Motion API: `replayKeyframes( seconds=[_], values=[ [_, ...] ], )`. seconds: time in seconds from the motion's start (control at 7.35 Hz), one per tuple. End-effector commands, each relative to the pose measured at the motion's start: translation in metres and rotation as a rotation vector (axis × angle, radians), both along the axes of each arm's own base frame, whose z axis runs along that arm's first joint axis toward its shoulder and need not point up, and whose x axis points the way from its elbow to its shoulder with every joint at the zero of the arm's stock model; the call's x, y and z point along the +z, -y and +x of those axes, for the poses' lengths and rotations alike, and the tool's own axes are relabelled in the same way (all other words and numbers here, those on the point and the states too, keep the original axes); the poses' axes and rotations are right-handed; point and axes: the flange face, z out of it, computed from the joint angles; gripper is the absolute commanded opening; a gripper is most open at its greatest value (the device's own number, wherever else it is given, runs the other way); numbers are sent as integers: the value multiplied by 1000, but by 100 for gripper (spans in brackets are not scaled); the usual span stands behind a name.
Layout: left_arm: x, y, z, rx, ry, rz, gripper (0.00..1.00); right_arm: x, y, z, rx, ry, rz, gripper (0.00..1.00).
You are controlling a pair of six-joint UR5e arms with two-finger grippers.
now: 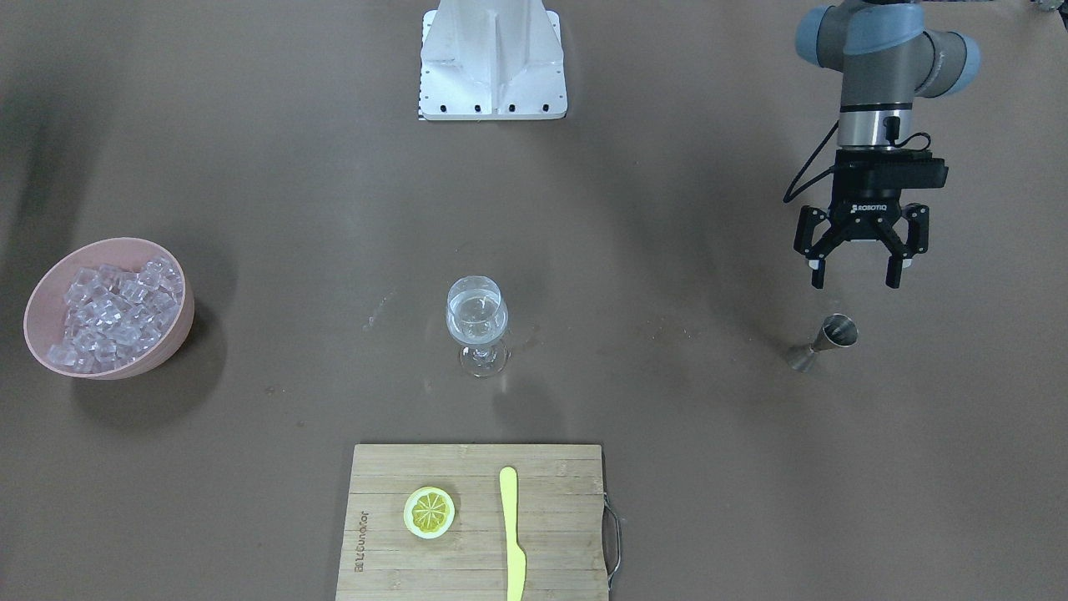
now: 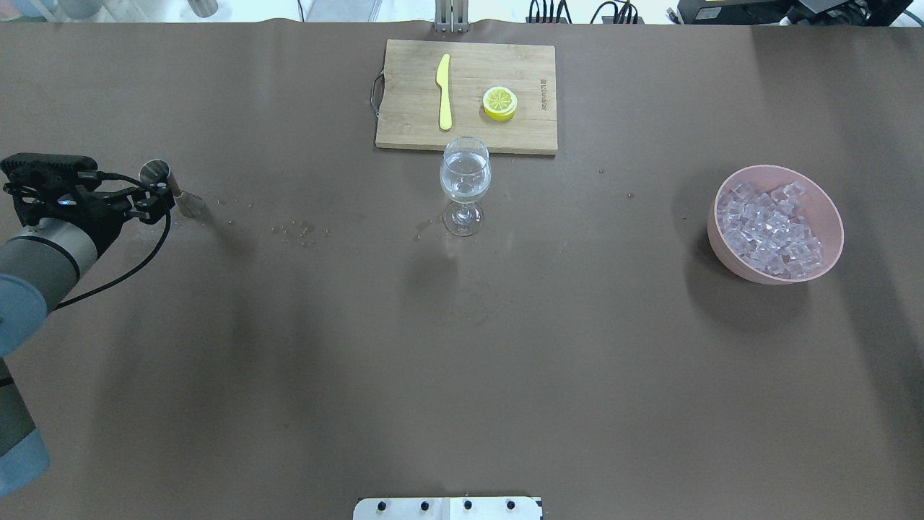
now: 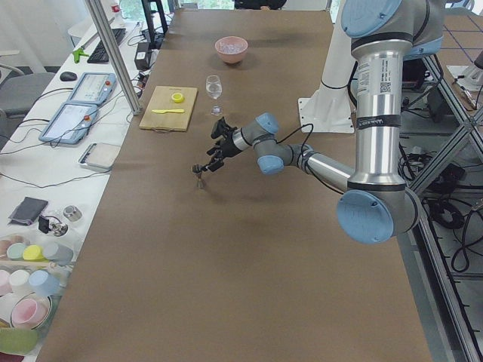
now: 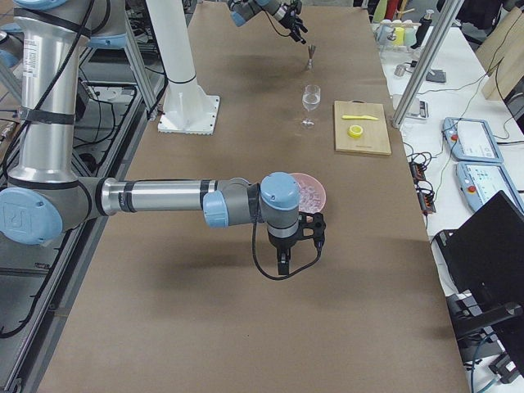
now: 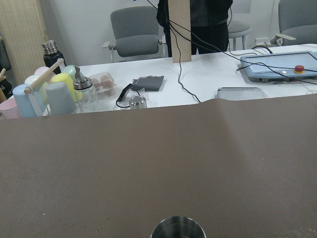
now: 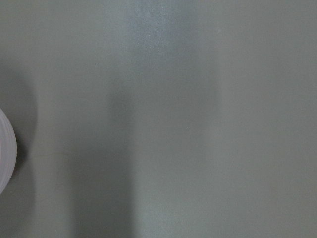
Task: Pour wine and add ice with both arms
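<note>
A wine glass [image 1: 477, 321] stands mid-table with a small amount of clear wine [image 1: 476, 324] in its bowl. My left gripper [image 1: 855, 280] hangs open a little above the table, just on the robot's side of an upright steel jigger [image 1: 826, 340]. Nothing is between its fingers. The jigger's rim [image 5: 178, 229] shows at the bottom of the left wrist view. The ice [image 1: 113, 313] fills a pink bowl [image 1: 171, 349] at the table's other end. My right gripper [image 4: 283, 264] points down beside that bowl; I cannot tell whether it is open or shut.
A wooden cutting board [image 1: 476, 576] at the operators' edge carries a lemon slice [image 1: 430, 512] and a yellow knife [image 1: 512, 534]. The white mounting base [image 1: 492, 63] stands at the robot's side. Small droplets [image 2: 296, 230] mark the table between jigger and glass.
</note>
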Motion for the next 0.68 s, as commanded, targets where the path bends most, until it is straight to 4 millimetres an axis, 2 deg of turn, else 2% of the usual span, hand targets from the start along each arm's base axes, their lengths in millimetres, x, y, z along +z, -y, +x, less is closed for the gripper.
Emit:
replayKeyframes(
  seconds=[0.0,0.54],
  values=[
    [7,18,-40,217,121,-10,98,0,0,1,2,2,-1,100],
    [42,43,-157,540,269,-77,98,1,0,0,-1,1,-3,100]
  ],
)
